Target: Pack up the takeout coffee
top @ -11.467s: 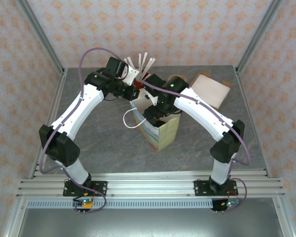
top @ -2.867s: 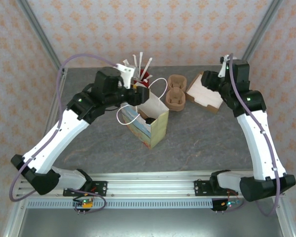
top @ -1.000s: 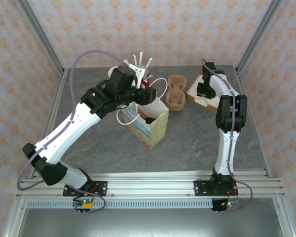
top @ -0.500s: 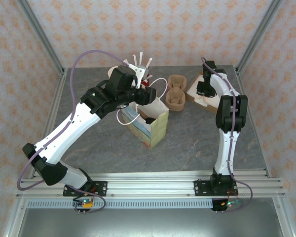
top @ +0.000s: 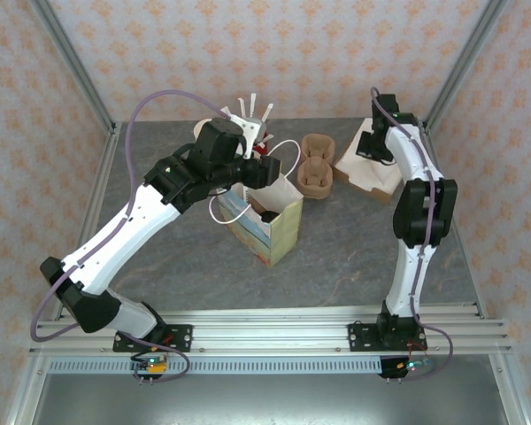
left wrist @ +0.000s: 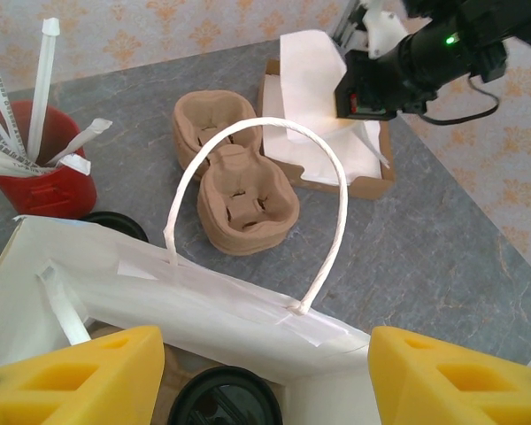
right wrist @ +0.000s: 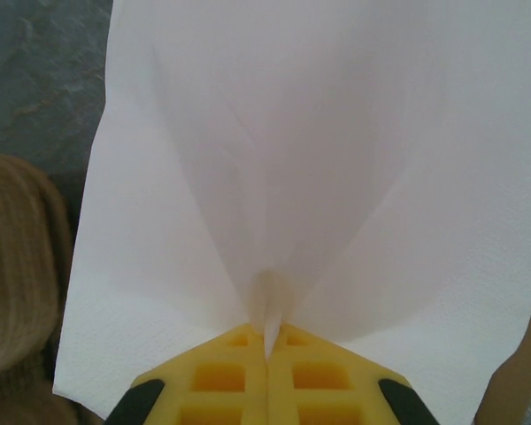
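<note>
The takeout coffee (left wrist: 223,400) sits inside the paper bag (top: 283,232). Its round black lid shows at the bottom of the bag's open mouth, and the cup body below it is hidden. From the overhead view the lid (top: 270,215) is a dark spot within the bag opening.

The bag stands upright near the middle of the bench (top: 354,257). One white handle (left wrist: 274,142) arches up over the far rim.

The left end effector (left wrist: 265,359) is open. Its yellow fingers (left wrist: 71,376) are spread well apart above the near side of the bag's mouth, and they grip nothing. Overhead, it (top: 264,171) is at the bag's far edge.

The right end effector (right wrist: 267,341) is closed and gripping a white napkin (right wrist: 274,159). The sheet is pinched into a peak between the two fingers. Overhead, it (top: 369,146) is above the cardboard box (top: 382,188) at the far right of the bench. In the left wrist view the napkin (left wrist: 310,71) rises from that box (left wrist: 372,188).

A brown pulp cup carrier (left wrist: 239,190) lies between the bag and the box, apart from both. A red cup (left wrist: 44,181) holding wrapped straws stands behind the bag. A loose black lid (left wrist: 115,226) lies just beside the cup and against the bag's rim.
</note>
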Controlling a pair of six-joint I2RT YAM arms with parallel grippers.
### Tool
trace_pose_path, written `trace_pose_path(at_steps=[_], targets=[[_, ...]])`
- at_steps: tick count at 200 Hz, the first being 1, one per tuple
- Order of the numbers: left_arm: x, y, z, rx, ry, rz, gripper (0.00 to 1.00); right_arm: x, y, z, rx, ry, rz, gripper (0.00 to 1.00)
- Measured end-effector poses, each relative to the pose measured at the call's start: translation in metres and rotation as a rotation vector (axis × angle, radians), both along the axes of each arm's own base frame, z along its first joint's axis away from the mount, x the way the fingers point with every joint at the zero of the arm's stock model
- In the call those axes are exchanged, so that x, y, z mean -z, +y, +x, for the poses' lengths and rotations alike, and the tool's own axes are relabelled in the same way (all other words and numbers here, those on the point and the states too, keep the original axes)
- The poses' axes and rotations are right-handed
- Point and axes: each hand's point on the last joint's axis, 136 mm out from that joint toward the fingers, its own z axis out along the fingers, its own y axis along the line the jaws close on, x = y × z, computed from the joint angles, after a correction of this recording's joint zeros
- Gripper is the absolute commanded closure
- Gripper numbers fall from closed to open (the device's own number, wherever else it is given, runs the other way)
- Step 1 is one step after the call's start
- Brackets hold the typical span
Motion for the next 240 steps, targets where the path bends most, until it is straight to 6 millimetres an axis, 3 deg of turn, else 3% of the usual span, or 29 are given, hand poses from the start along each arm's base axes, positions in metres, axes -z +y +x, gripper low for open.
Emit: trace_pose_path(at_steps=[34,72,118,140,168,208,240], targets=[[-0.007,0.008,-0.002,-0.024,-0.024,0.003,0.37,-0.052,0.005,-0.012,-0.004,-0.104,0.034,1.00],[-0.026,0.030,-0.009,-0.079,-0.086,0.003,0.37,-0.139,0.025,-0.064,-0.042,-0.291,0.106,1.00],[-0.037,0.087,-0.009,-0.224,-0.124,-0.006,0.37,-0.269,0.101,-0.158,-0.293,-0.633,0.237,1.00],[-0.033,0.110,-0.008,-0.288,-0.119,-0.007,0.37,-0.303,0.141,-0.198,-0.450,-0.728,0.317,1.00],[-0.026,0.124,-0.008,-0.336,-0.095,0.001,0.37,-0.308,0.202,-0.236,-0.664,-0.734,0.380,1.00],[-0.010,0.140,-0.011,-0.404,-0.059,0.031,0.36,-0.262,0.274,-0.252,-0.827,-0.615,0.359,1.00],[-0.002,0.166,-0.014,-0.489,-0.050,0.046,0.36,-0.242,0.309,-0.258,-0.877,-0.571,0.395,1.00]])
